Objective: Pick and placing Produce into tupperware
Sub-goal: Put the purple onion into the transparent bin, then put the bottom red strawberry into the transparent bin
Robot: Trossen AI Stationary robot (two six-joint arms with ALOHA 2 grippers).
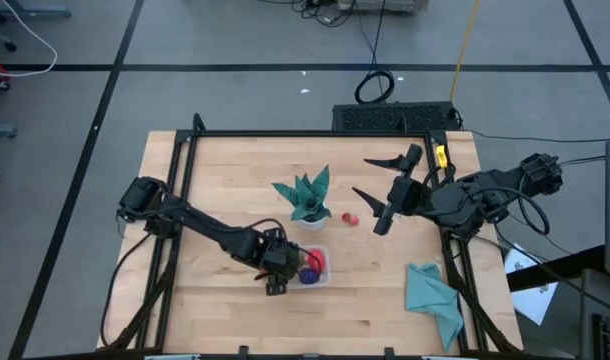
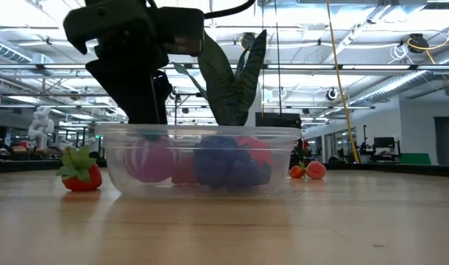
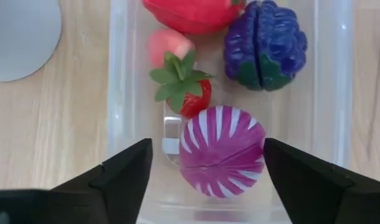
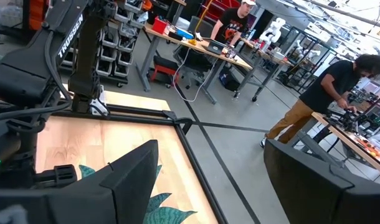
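Here the left gripper [image 3: 205, 171] hung over the tupperware [image 1: 321, 277], its jaws wide and holding nothing. Between them, inside the tub, lay the pink ball [image 3: 221, 151]; just past it lay a strawberry [image 3: 185, 90], a purple piece [image 3: 265, 45] and a red piece [image 3: 193, 14]. The release looked done, so the arm should rise straight up, to avoid catching the tub wall. The right gripper [image 1: 380, 193] waited well apart, jaws wide and empty, near two pieces [image 1: 349, 216] left on the table [image 1: 225, 170].

left hand [image 3: 205, 171] open, right hand [image 1: 377, 190] open, raised
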